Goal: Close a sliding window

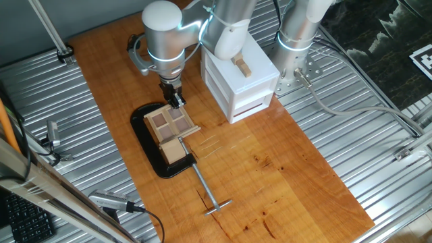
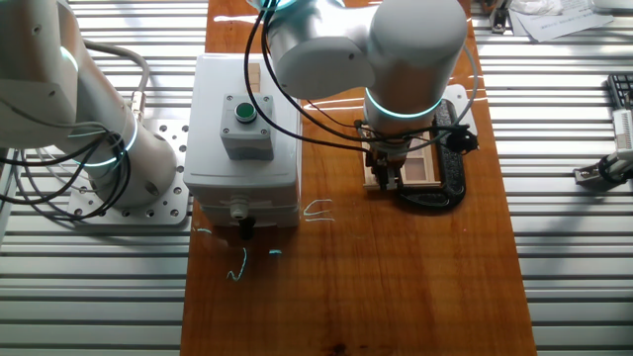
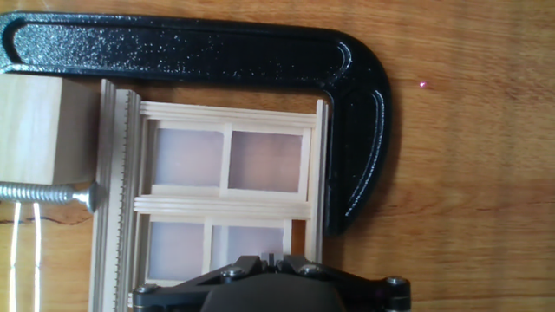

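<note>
A light, fragile wooden sliding window (image 1: pixel 170 126) is clamped flat; the gripper (image 1: pixel 175 98), grip state unclear, is perhaps touching its far sash rail.

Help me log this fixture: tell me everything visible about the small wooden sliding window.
The sliding window is a miniature frame of pale, unpainted-looking wood with four square panes split by thin bars. It lies flat on the wooden table, held in a black clamp whose screw presses against its ridged side rail, beside a wood block. The tool sits at one end of it; contact cannot be confirmed.
</note>
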Controlling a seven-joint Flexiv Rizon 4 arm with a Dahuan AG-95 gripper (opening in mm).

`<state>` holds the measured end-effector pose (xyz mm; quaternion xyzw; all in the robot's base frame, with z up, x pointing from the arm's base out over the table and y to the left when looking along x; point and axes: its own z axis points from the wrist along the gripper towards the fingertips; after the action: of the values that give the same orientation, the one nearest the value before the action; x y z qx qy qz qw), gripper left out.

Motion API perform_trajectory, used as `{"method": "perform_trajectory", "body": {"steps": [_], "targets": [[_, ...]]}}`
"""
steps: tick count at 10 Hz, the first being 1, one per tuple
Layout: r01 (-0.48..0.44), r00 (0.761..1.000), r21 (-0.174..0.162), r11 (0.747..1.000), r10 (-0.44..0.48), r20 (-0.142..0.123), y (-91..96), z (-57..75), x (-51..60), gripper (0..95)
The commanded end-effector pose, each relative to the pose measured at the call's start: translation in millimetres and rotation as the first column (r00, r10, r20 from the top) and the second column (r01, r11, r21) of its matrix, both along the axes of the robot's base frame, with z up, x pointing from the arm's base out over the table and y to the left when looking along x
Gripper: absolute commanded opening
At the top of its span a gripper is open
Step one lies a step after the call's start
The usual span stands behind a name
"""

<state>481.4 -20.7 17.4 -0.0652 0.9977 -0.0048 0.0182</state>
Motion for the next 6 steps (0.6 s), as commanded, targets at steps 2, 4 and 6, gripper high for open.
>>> {"method": "perform_trajectory", "body": {"steps": [2, 4, 6], "targets": [[0.002, 1.0, 0.0, 1.0, -0.002, 0.002, -2.5, -24.0, 1.1, 0.0], [0.002, 1.0, 0.001, 1.0, -0.002, 0.005, -2.2, -25.9, 1.0, 0.0], [0.001, 1.0, 0.001, 1.0, -0.001, 0.007, -2.3, -26.0, 1.0, 0.0]]}}
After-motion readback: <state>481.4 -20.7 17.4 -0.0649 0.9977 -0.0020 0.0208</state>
